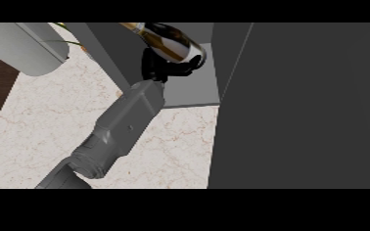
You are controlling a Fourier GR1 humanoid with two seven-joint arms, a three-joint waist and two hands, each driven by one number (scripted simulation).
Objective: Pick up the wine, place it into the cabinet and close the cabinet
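The left hand [163, 67] is curled round the wine bottle [172, 41], holding it tilted on its side with the hand beneath it, over the grey floor of the open cabinet [195, 90]. The cabinet's dark door [296, 107] stands open at the right, above the marble counter [43, 122]; a pale grey rounded object [33, 46] sits at the upper left

One wine bottle [172, 41]. One cabinet [194, 92]. One left hand [160, 67], one grey forearm [127, 120]. One pale rounded vessel [33, 49]. One marble counter [43, 127].
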